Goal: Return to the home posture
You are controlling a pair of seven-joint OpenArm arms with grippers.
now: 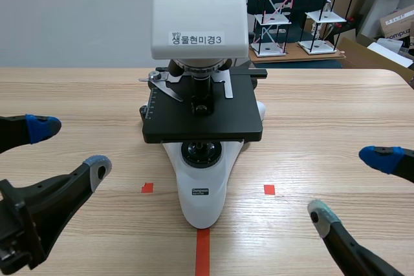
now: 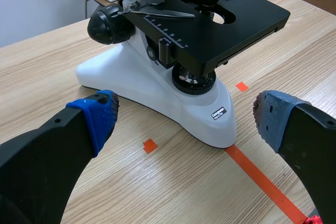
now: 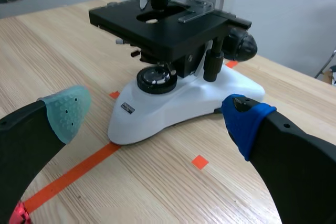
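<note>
Scene view: the microscope [image 1: 202, 117] stands on the table [image 1: 336, 101], with the left gripper [image 1: 70, 148] low to its left and the right gripper [image 1: 350, 186] low to its right, both clear of it.

Left wrist view: fingers spread wide (holding nothing), microscope ahead.

Right wrist view: fingers likewise spread, microscope ahead.

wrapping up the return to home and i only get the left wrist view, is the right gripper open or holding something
Observer: Open, nothing held: the right gripper is spread wide.
Operator: is it touching the microscope
Observer: No. In the scene view it sits apart from the white microscope with the black stage, toward the robot's right, over the light wooden table.
Operator: the head is cut off for me, anything on it
Observer: Its white head carries a printed label facing the robot.
</note>
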